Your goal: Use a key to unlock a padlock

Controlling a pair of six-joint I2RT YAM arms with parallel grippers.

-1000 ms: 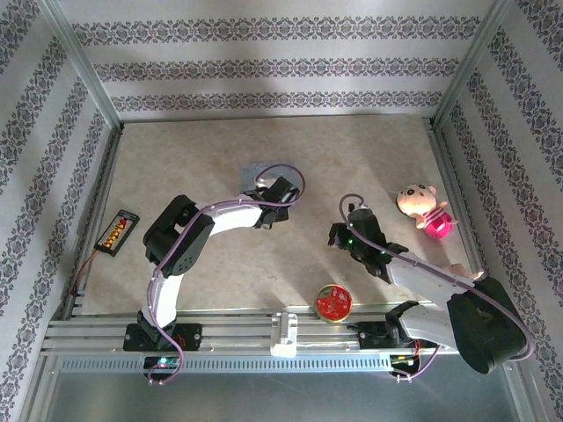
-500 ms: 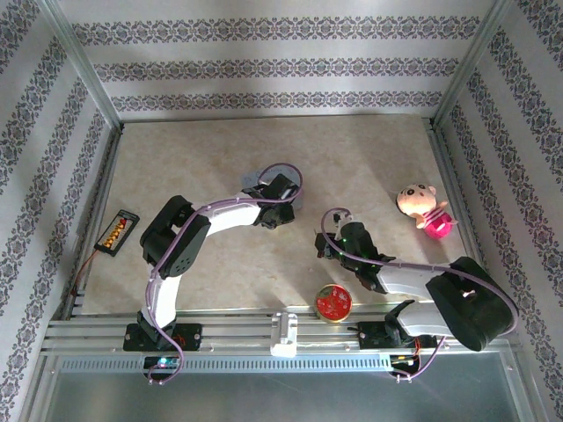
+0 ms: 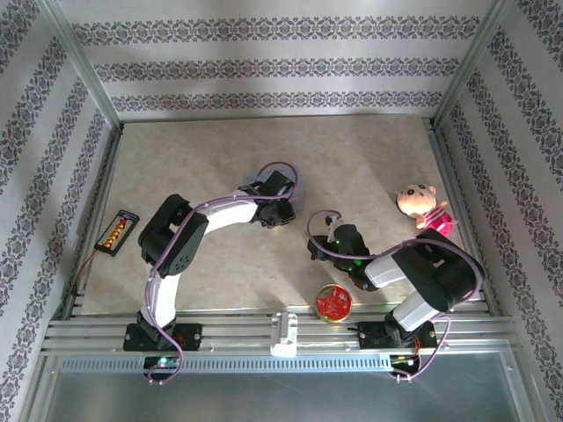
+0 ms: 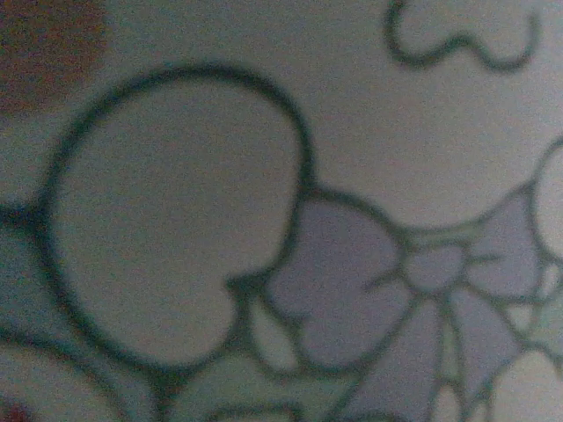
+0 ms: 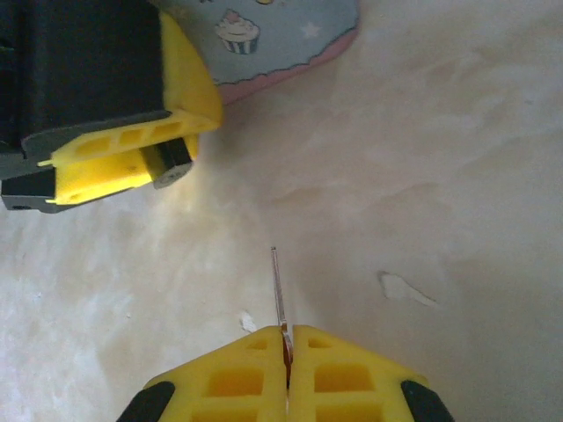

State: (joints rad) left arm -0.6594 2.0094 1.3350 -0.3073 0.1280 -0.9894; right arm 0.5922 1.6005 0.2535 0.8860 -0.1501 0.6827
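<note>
Key (image 5: 278,286) pinched in right end effector (image 5: 287,338), pastel tin (image 5: 273,31) ahead

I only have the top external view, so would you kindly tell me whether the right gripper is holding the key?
Observer: Yes. In the right wrist view the right gripper is shut on the key, whose thin blade sticks out ahead.
Operator: What lies ahead of it?
Observer: Bare table, then the left gripper's yellow fingers off to one side, clear of the tip.
Operator: What does the left wrist view give?
Observer: A printed lilac bow, close and blurred; nothing finer can be told.
</note>
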